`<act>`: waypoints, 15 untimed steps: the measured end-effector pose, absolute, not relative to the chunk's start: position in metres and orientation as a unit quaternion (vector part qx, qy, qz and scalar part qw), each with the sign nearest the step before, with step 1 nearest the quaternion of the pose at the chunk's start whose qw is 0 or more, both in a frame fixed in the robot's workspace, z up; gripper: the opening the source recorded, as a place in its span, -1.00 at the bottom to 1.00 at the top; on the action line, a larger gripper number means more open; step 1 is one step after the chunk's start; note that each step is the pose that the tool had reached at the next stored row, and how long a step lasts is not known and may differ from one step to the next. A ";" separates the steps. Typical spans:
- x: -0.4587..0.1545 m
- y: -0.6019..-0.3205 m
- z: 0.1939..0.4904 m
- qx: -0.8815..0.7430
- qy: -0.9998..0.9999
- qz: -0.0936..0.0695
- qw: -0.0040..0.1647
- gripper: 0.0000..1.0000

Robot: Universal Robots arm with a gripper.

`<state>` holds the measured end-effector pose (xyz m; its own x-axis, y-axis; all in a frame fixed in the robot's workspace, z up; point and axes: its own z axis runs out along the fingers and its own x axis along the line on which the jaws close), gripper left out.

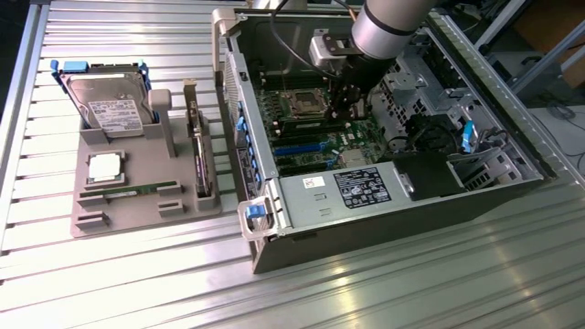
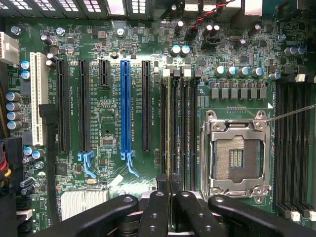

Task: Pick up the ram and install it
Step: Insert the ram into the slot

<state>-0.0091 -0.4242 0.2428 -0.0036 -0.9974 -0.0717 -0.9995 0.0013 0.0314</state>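
My gripper (image 1: 352, 103) is inside the open computer case (image 1: 402, 205), low over the motherboard (image 2: 108, 108) beside the empty processor socket (image 2: 237, 155). Its dark fingers (image 2: 157, 212) are pressed together on the ram (image 2: 169, 123), a thin stick seen edge-on. The ram runs along one of the long black memory slots (image 2: 183, 128), and I cannot tell how deep it sits in it. A second long, thin green ram stick (image 1: 128, 190) stands on edge in holders on the grey parts tray (image 1: 137, 219), far from the gripper on the exterior view's left.
On the tray stand a hard drive (image 1: 108, 103), a square silver processor chip (image 1: 103, 166) and a dark expansion card (image 1: 199, 151). The case walls, power supply (image 1: 361, 186) and black cables (image 1: 274, 41) crowd the gripper. More memory slots (image 2: 291, 148) lie beyond the socket.
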 end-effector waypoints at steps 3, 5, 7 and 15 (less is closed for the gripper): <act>-0.009 -0.424 0.242 -0.706 0.707 0.036 0.014 -0.76; -0.009 -0.424 0.242 -0.706 0.707 0.036 0.014 -0.76; -0.009 -0.424 0.242 -0.706 0.707 0.037 0.014 -0.76; -0.009 -0.424 0.241 -0.706 0.707 0.036 0.014 -0.76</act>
